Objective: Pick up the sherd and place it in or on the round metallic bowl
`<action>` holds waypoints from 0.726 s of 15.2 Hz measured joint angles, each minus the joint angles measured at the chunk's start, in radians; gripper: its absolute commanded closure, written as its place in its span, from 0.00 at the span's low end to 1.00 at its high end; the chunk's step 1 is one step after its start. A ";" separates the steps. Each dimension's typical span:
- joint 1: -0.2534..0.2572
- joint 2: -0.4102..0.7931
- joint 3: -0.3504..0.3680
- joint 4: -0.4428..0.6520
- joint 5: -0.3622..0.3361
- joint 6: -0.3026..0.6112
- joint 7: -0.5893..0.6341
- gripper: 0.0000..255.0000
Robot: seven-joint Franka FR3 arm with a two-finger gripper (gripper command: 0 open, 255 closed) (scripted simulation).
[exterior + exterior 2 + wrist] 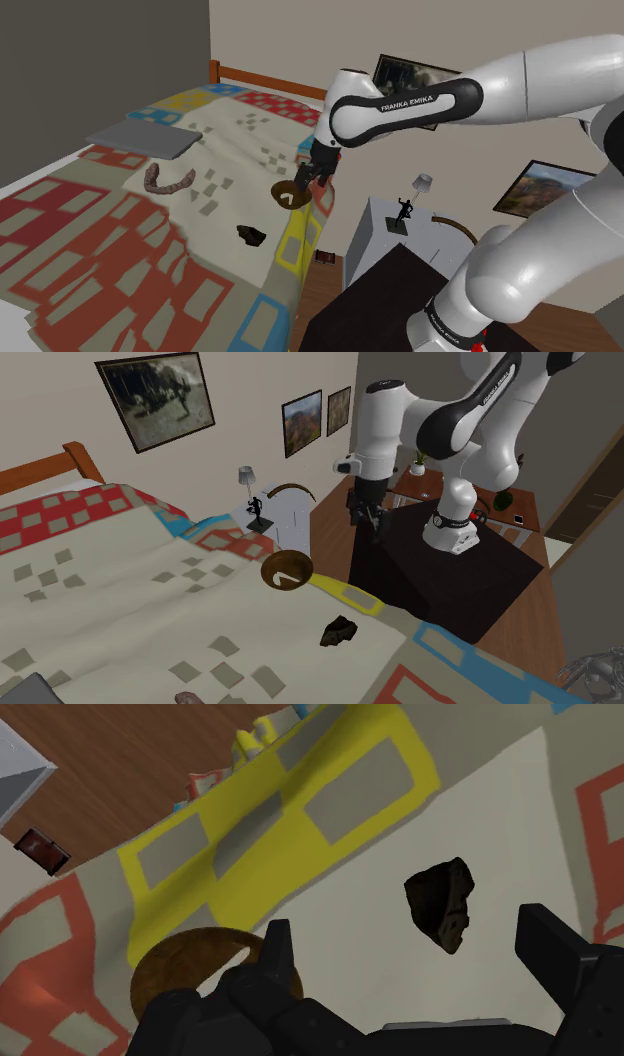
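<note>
The tool (pixel 405 932) hangs above the bed with its fingers spread wide and nothing between them. The sherd (pixel 440 902), a small dark jagged chip, lies on the pale quilt (pixel 340 894), apart from the brown round bowl (pixel 190 969). It looks light, rigid and brittle. Pinching across its narrower flat faces seems safest, since the quilt may give.

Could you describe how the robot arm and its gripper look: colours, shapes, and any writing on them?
The arm is built of rounded, glossy white segments with dark joints between them. A dark band on it carries the white lettering FRANKA EMIKA. The gripper is entirely black, with two blocky, flat-sided fingers.
</note>
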 measured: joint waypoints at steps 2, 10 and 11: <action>0.004 0.073 0.007 0.020 -0.001 0.051 -0.008 0.00; 0.035 0.385 0.042 0.171 -0.032 0.201 0.002 0.00; 0.043 0.422 0.047 0.187 -0.037 0.220 0.008 0.00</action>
